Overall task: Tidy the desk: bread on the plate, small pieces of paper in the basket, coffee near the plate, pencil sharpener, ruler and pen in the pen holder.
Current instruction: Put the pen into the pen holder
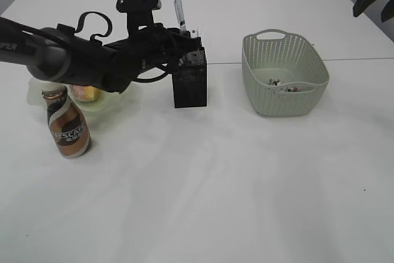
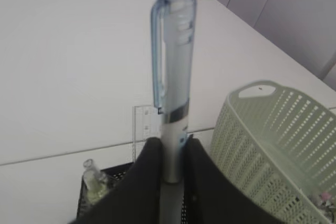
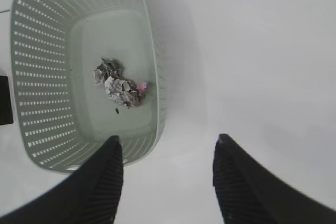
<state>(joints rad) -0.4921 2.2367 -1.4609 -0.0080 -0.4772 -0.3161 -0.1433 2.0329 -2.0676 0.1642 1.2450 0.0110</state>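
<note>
The left claw (image 2: 171, 169) is clamped on the pen (image 2: 176, 77), holding it upright directly above the pen holder (image 1: 189, 78) on the bench (image 1: 203, 201). The right claw (image 3: 165, 174) stands apart, empty. The pen is light, rigid and smooth; grip low on the barrel.
</note>
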